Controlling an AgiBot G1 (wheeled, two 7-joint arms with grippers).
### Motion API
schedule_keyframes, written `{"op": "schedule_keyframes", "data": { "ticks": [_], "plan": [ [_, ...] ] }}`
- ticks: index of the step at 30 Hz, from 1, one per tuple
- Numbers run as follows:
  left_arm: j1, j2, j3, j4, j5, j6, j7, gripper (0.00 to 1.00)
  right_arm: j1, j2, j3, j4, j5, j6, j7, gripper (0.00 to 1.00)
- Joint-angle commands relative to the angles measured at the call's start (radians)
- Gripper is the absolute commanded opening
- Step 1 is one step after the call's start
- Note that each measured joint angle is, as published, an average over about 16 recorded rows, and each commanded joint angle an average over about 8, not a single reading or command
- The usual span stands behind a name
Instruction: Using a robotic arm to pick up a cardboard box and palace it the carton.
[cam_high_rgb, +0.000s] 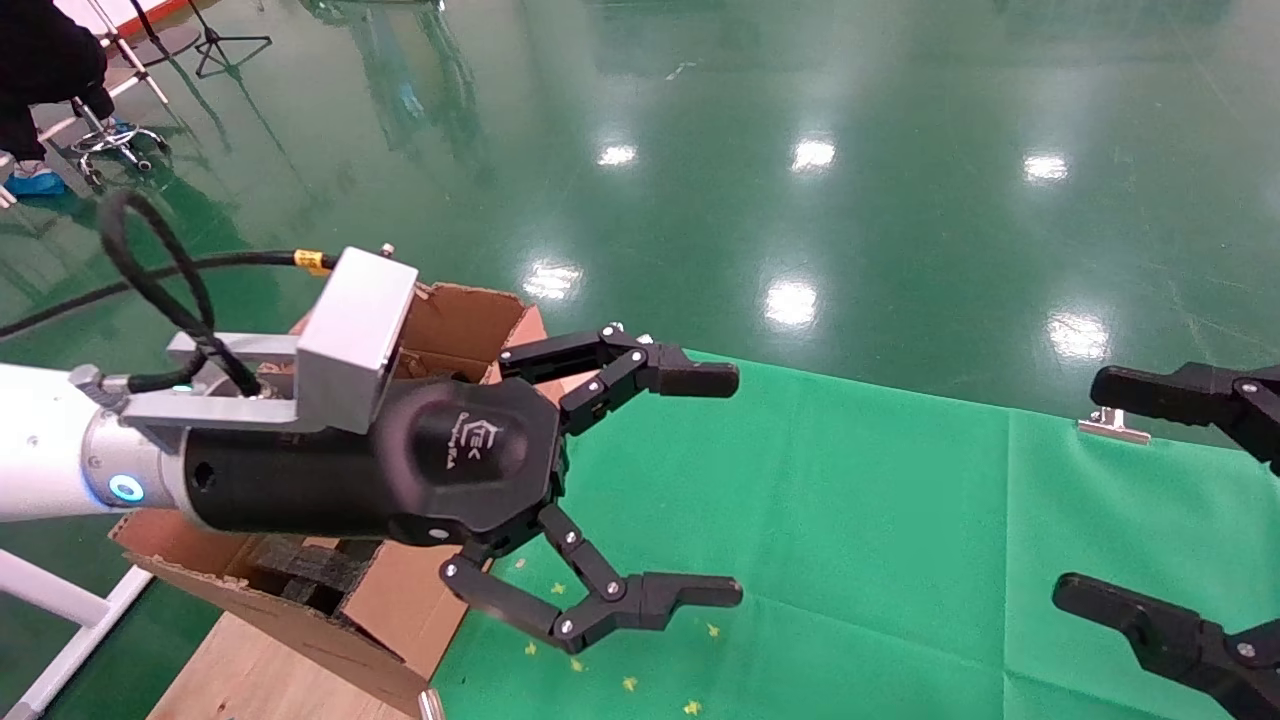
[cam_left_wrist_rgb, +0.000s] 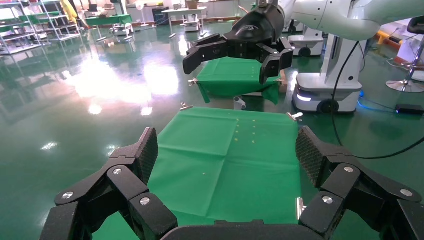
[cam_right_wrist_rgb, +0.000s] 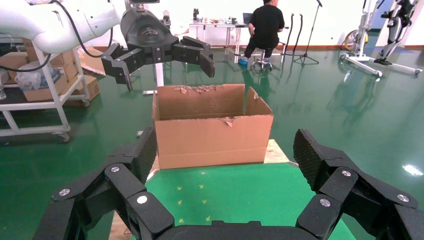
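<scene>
The cardboard box is in view in the head and right wrist frames. The carton (cam_high_rgb: 462, 322) (cam_right_wrist_rgb: 210, 135), large and brown with ragged flaps, stands at the left end of the green-clothed table (cam_high_rgb: 860, 520), with dark foam (cam_high_rgb: 300, 565) inside. My left gripper (cam_high_rgb: 736, 486) (cam_left_wrist_rgb: 226, 150), on the white robotic arm (cam_high_rgb: 40, 455), hangs open and empty over the cloth just right of the carton; the right wrist view shows it (cam_right_wrist_rgb: 165, 70) above the carton. My right gripper (cam_high_rgb: 1078, 488) (cam_right_wrist_rgb: 225, 150) is open and empty at the table's right end, also seen from the left wrist (cam_left_wrist_rgb: 225, 70).
A wooden board (cam_high_rgb: 240, 670) lies under the carton. Small yellow marks (cam_high_rgb: 630, 683) dot the cloth, and a metal clip (cam_high_rgb: 1113, 428) holds its far edge. A seated person (cam_right_wrist_rgb: 265, 25), a white cart (cam_right_wrist_rgb: 35, 90) and another robot's base (cam_left_wrist_rgb: 325, 92) stand on the green floor.
</scene>
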Motion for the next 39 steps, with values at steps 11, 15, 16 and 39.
{"op": "schedule_keyframes", "data": {
  "ticks": [11,15,16,39],
  "plan": [
    [-0.005,-0.001,0.005,0.004,0.005,-0.002,-0.001,1.0,0.0,0.0,0.0,0.0,0.0,0.0,0.0,1.0],
    [-0.005,-0.001,0.005,0.005,0.005,-0.002,-0.002,1.0,0.0,0.0,0.0,0.0,0.0,0.0,0.0,1.0],
    [-0.005,-0.001,0.005,0.005,0.005,-0.002,-0.002,1.0,0.0,0.0,0.0,0.0,0.0,0.0,0.0,1.0],
    [-0.007,-0.001,0.007,0.007,0.007,-0.003,-0.003,1.0,0.0,0.0,0.0,0.0,0.0,0.0,0.0,1.0]
  ]
}}
